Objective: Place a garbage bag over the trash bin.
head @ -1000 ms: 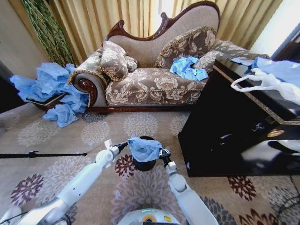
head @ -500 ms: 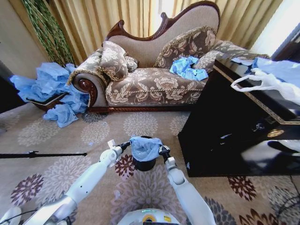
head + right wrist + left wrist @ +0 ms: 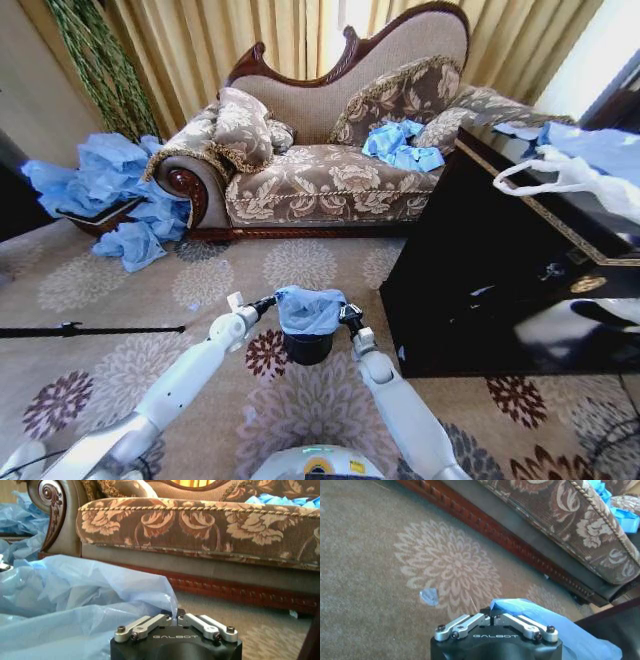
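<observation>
The garbage bag [image 3: 309, 309] drapes over the mouth of the trash bin [image 3: 307, 347] on the carpet; the left gripper [image 3: 266, 303] pinches its left edge, the right gripper [image 3: 346, 315] its right edge, both clamped on plastic; the bin sits directly beneath, between them.

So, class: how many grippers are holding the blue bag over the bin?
2: the left gripper pinches the bag at its left edge, the right gripper at its right edge, above the bin.
</observation>
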You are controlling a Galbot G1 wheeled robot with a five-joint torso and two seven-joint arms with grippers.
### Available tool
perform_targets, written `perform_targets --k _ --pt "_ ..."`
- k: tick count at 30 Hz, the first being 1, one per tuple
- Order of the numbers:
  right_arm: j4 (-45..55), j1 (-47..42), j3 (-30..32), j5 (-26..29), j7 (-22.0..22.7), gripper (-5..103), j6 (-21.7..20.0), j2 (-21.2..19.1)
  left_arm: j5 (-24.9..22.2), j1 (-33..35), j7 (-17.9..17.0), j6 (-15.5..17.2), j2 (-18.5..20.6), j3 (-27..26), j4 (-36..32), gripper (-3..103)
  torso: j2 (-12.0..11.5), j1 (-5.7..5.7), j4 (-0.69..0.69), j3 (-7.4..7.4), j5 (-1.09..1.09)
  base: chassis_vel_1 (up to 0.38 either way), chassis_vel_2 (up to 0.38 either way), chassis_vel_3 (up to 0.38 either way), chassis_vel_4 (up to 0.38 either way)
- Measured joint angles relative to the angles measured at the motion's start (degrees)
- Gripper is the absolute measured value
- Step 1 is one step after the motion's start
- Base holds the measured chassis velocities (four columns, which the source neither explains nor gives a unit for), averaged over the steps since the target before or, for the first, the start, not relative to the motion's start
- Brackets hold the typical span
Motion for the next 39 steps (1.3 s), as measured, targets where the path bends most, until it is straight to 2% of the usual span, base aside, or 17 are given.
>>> perform_targets --k 1,5,8,9,11,12,16,20,26,39 --pt "0.0 0.0 0.0 0.0 0.0 0 0.0 0.0 0.0 0.0 0.0 0.0 0.0 0.0 0.0 0 0.0 0.00 0.00 0.00 0.00 0.000 0.000 0.000 0.000" --pt "-2.0 3.7 -0.1 2.2 -1.7 0 -2.2 -0.2 -1.7 -2.8 -4.0 2.8 -1.8 1.3 2.7 0 0.0 0.00 -0.02 0.00 0.00 0.000 0.000 0.000 0.000" --pt "-3.4 5.0 -0.2 3.2 -2.7 0 -3.4 -0.6 -1.8 -4.0 -5.1 3.3 -3.2 1.8 4.4 0 0.0 0.01 -0.02 0.00 0.00 0.000 0.000 0.000 0.000" --pt "-4.0 5.8 -0.6 4.7 -3.8 0 -6.1 -1.7 -1.9 -5.5 -7.2 4.3 -4.7 2.4 6.2 0 0.0 0.01 -0.02 0.00 0.00 0.000 0.000 0.000 0.000" --pt "-3.4 5.6 -0.8 5.2 -4.7 0 -8.3 -2.8 -2.0 -6.2 -8.1 4.8 -4.9 2.9 6.8 0 0.0 0.01 -0.02 0.00 0.00 0.000 0.000 0.000 0.000" --pt "-3.4 5.6 -0.8 5.2 -4.7 0 -8.3 -2.8 -2.0 -6.2 -8.1 4.8 -4.9 2.9 6.8 0 0.0 0.01 -0.02 0.00 0.00 0.000 0.000 0.000 0.000" --pt "-0.2 4.5 -2.1 7.6 -6.4 0 -13.3 -5.9 -2.6 -7.1 -8.4 5.6 -3.1 4.3 7.0 0 0.0 0.00 -0.02 0.00 0.01 0.000 0.000 0.000 0.000" --pt "0.2 3.7 -2.7 9.1 -8.9 0 -15.4 -6.9 -2.6 -6.8 -7.6 5.8 -1.4 5.5 7.6 0 0.0 0.00 -0.01 0.00 0.01 0.000 0.000 0.000 0.000" --pt "0.2 2.4 -2.6 9.4 -9.8 0 -15.5 -7.0 -2.2 -5.3 -6.8 5.6 -0.2 5.7 7.6 0 0.0 0.00 0.00 0.00 0.00 0.000 0.000 0.000 0.000" --pt "14.5 -7.1 -0.5 12.9 -8.0 0 -18.1 -12.6 -2.9 -0.8 -8.0 5.5 3.2 2.8 0.9 0 0.0 0.00 -0.01 -0.01 -0.01 0.000 0.000 0.000 0.000"
